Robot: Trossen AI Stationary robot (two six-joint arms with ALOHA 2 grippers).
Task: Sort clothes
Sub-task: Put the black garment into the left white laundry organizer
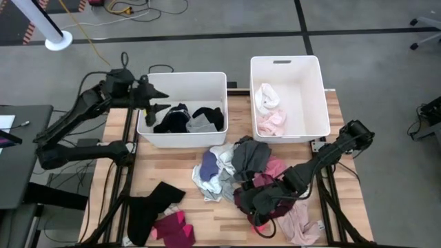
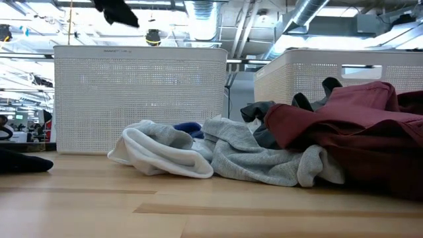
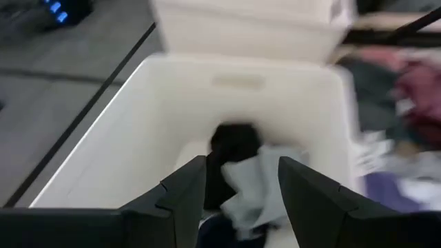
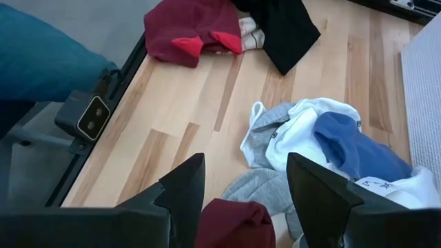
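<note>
Clothes pile (image 1: 241, 172) mid-table; I hold the left gripper (image 3: 241, 200) spread and empty over the left bin (image 1: 155, 138), right gripper (image 4: 244, 207) spread above a maroon garment (image 4: 234, 224) — risk of snagging neighbours.

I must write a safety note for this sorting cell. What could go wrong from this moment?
1. The right pincer hangs open over a maroon garment in the tangled pile; closing may lift neighbouring clothes too, mixing colours.
2. The left pincer is open above the left bin; lowering could knock its wall.
3. The pink cloth lies near the table edge and may slide off.
</note>
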